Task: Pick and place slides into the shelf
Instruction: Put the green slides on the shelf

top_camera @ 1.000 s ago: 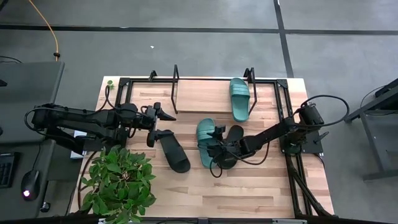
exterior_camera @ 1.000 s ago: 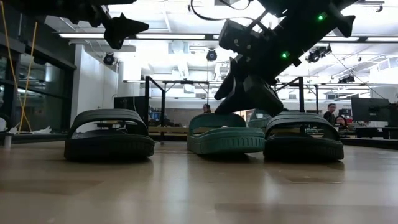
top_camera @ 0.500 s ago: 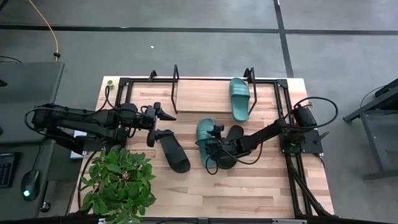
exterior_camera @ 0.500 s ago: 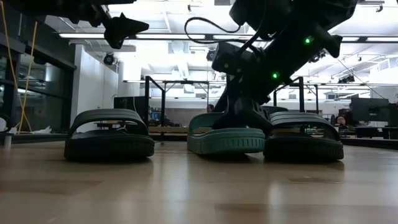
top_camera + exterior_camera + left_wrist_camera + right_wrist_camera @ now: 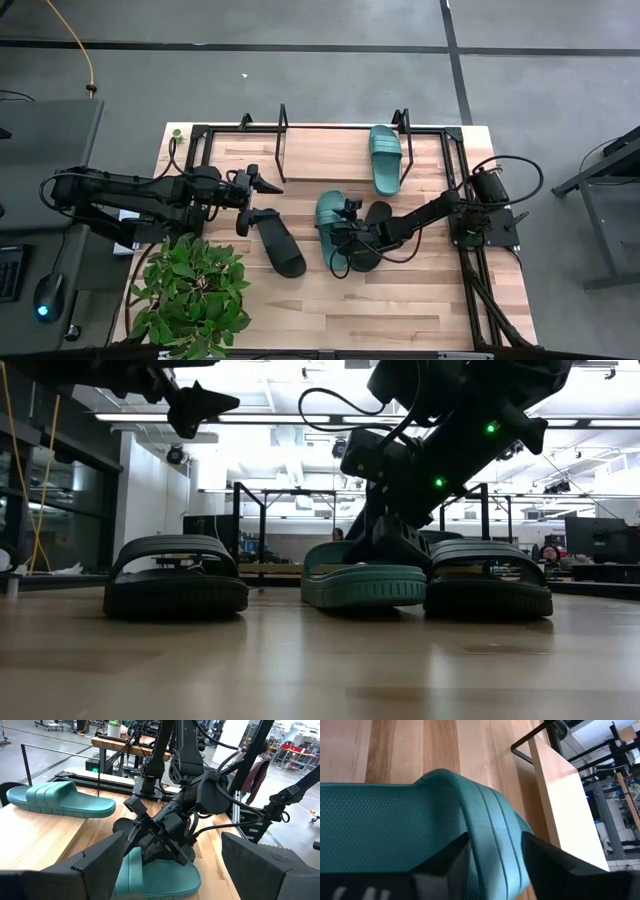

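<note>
grabbing the teal slide (image 5: 332, 228) in the middle of the worktop (image 5: 400, 300) looks like the step in hand here. the right gripper (image 5: 345, 236) is down on it, and in the right wrist view one finger sits inside under the strap (image 5: 490, 835) and the other outside it, so the jaws straddle the strap's edge, but i can't tell if they've actually clamped yet, looks like they're mid-squeeze at best. a black slide (image 5: 368, 238) sits touching or just beside it on the right arm's side, and another black slide (image 5: 278, 240) lies apart near the plant (image 5: 195, 295). the second teal slide (image 5: 385, 156) is already on the shelf (image 5: 320, 155) board at the far side. the left gripper (image 5: 262, 184) hangs above the worktop near that lone black slide, jaws open, holding nothing. next move, i'd guess: finish the pinch on the strap, lift clear of the neighbouring black one without dragging it, then carry it over to the shelf beside its teal partner.
</note>
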{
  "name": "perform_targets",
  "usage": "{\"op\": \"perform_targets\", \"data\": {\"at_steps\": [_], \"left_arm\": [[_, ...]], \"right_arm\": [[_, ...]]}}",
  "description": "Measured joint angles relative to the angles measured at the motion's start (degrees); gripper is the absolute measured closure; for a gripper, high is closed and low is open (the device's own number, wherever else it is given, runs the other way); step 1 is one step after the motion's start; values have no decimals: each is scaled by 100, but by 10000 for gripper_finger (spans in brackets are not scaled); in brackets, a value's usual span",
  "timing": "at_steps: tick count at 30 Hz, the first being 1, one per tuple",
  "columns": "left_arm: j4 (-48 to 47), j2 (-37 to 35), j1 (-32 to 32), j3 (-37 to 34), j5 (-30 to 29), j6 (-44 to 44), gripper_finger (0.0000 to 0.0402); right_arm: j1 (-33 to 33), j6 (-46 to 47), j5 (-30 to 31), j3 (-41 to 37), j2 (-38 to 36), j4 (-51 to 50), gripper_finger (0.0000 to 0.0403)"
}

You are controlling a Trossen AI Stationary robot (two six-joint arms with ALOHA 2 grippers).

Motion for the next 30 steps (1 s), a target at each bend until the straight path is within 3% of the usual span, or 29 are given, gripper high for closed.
{"op": "perform_targets", "data": {"at_steps": [14, 22, 30], "left_arm": [[0, 0, 0, 0, 0, 0, 89], [0, 0, 0, 0, 0, 0, 89], [-2, 0, 0, 0, 0, 0, 89]], "right_arm": [[0, 99, -182, -1, 0, 39, 394], [0, 227, -193, 17, 0, 8, 400], [9, 254, -272, 735, 0, -783, 400]]}}
